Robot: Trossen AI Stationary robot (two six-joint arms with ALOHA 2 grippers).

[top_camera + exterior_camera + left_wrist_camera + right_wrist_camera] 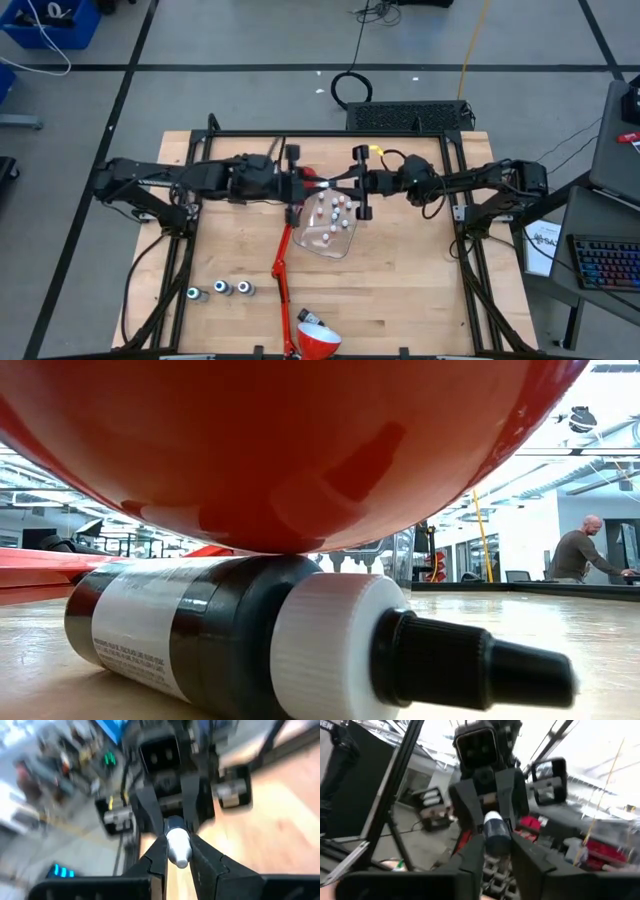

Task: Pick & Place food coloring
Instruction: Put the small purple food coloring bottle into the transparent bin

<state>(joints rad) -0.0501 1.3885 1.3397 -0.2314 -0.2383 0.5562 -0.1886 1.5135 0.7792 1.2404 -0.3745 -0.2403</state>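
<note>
My two grippers meet above the table's middle, over a clear tub (332,232) that holds several tiny white-topped food coloring bottles. Between them sits one tiny dark bottle with a white top (177,847), level in the air. My left gripper (316,186) comes from the left and my right gripper (342,185) from the right, and each is shut on this bottle. Three more teal-topped bottles (222,289) stand near the table's near left. Another dark bottle (240,635) lies on its side under the red lamp head. My left gripper pinches the bottle's white cap end (178,854) between its two fingers, coming level from the table's left, along the bottle. The bottle is lifted clear and lies level. My right gripper pinches the same bottle's dark body (496,839) between its two fingers, level from the table's right, with the other gripper's fingers (507,785) just beyond.
A red desk lamp's arm (284,270) runs from the middle toward the near edge, where its head (318,345) rests on the lying bottle. A black frame (330,134) surrounds the wooden table. A person (580,555) sits at a desk far off in the room.
</note>
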